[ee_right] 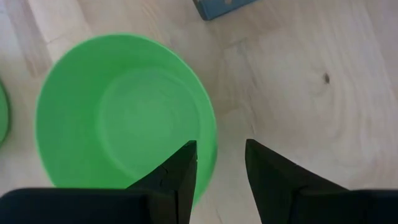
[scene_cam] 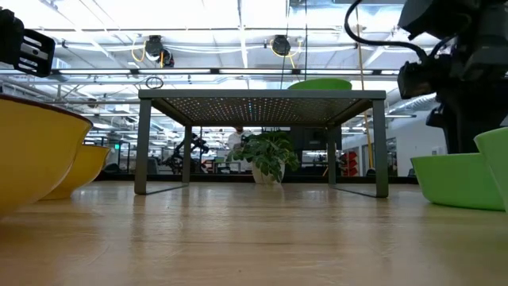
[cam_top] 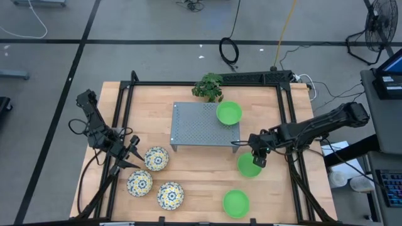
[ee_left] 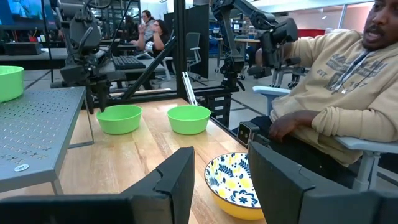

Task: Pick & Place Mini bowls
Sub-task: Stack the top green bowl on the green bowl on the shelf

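Green bowl [cam_top: 248, 167] right of centre in the high view, directly beneath right gripper [cam_top: 257, 158]; fingers apart, straddling its rim, nothing clamped. Left gripper [cam_top: 130, 155] open at lower left beside three floral bowls [cam_top: 156, 158]. Another green bowl [cam_top: 229, 113] atop grey perforated stand [cam_top: 198, 125]; wooden table [cam_top: 201, 188]; seated person [ee_left: 336, 106] beyond

— High view: overhead, straight down on the whole table [cam_top: 207, 182]. Low view?
— Tabletop height, level, facing the room. Both share the perforated stand [cam_top: 205, 123]; wrist views sit close.
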You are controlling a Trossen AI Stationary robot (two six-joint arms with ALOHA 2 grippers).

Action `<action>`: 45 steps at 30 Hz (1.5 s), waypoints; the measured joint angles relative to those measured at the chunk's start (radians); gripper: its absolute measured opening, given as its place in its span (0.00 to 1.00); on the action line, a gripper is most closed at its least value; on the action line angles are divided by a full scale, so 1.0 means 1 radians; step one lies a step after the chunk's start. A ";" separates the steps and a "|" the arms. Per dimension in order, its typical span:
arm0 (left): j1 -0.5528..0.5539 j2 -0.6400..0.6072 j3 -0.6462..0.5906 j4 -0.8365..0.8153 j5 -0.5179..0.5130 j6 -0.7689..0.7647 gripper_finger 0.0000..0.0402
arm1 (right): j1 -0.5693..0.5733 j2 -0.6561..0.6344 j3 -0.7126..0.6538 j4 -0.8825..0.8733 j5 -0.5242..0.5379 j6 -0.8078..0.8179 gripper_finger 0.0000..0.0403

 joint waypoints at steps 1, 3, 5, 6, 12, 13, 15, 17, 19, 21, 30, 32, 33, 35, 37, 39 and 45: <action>0.000 0.000 0.000 0.000 0.000 0.000 0.38 | 0.000 0.000 -0.009 0.009 -0.001 0.000 0.31; 0.000 0.000 0.000 0.000 0.000 0.000 0.38 | 0.000 0.000 -0.023 0.017 -0.001 0.001 0.31; 0.000 0.000 0.000 0.000 0.000 0.000 0.38 | 0.000 0.000 -0.035 0.020 -0.002 0.015 0.31; 0.000 0.000 0.000 0.000 0.000 0.000 0.38 | 0.000 0.000 -0.040 0.020 -0.002 0.030 0.31; 0.000 0.000 0.000 0.000 0.000 0.000 0.38 | 0.000 0.000 -0.052 0.021 -0.002 0.071 0.31; 0.000 0.000 0.000 0.000 0.000 0.000 0.38 | 0.000 0.000 -0.052 0.021 -0.003 0.071 0.31; 0.000 0.000 0.000 0.000 0.000 0.000 0.38 | 0.000 0.000 -0.052 0.020 -0.004 0.072 0.31; 0.000 0.000 0.000 0.000 0.000 0.000 0.38 | 0.000 0.000 -0.052 0.021 -0.004 0.081 0.31; 0.000 0.000 0.000 0.000 0.000 0.000 0.38 | 0.000 0.000 -0.052 0.020 -0.005 0.083 0.31; 0.000 0.000 0.000 0.000 0.000 0.000 0.38 | 0.000 0.000 -0.052 0.019 -0.005 0.083 0.31; 0.000 0.000 0.000 0.000 0.000 0.000 0.38 | 0.000 0.000 -0.052 0.016 -0.005 0.109 0.31; 0.000 0.000 0.000 0.000 0.000 0.000 0.38 | 0.000 0.000 -0.052 0.016 -0.005 0.109 0.31; 0.000 0.000 0.000 0.000 0.000 0.000 0.38 | 0.000 0.000 -0.052 0.016 -0.005 0.109 0.31; 0.000 0.000 0.000 0.000 0.000 0.000 0.38 | 0.000 0.000 -0.052 0.016 -0.005 0.108 0.31; 0.000 0.000 0.000 0.000 0.000 0.000 0.38 | 0.000 0.000 -0.052 0.016 -0.005 0.107 0.31; 0.000 0.000 0.000 0.000 0.000 0.000 0.38 | 0.000 0.000 -0.052 0.016 -0.005 0.106 0.31; 0.000 0.000 0.000 0.000 0.000 0.000 0.38 | 0.000 0.000 -0.052 0.016 -0.005 0.108 0.31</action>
